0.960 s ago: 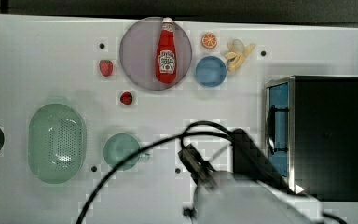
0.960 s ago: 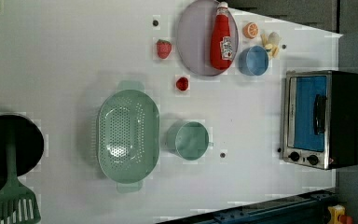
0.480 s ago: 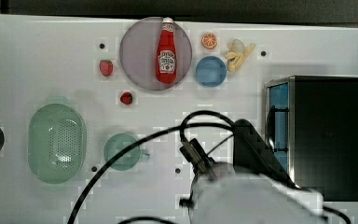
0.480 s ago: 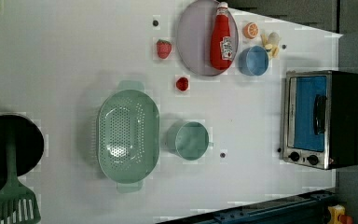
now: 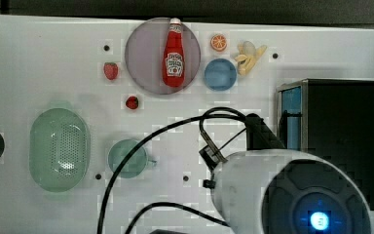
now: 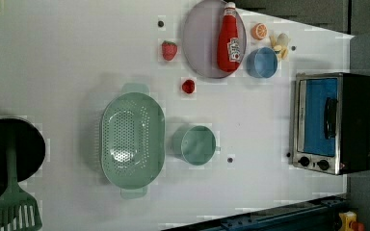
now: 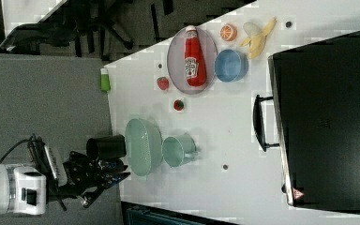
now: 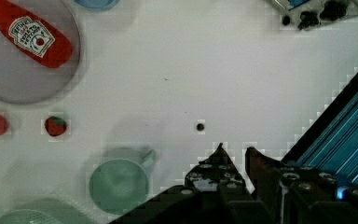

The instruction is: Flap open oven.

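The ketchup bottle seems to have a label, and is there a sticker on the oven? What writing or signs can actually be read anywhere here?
"HEINZ": top line of the white label on the ketchup bottle, in the wrist view; the smaller lines under it are too blurred to read.
Red triangular warning sign: on the oven top near a corner, in the right view; its symbol is too small to make out.
Oven knobs: no readable markings.

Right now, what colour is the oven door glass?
Blue-tinted; the oven shows it best in the left view.
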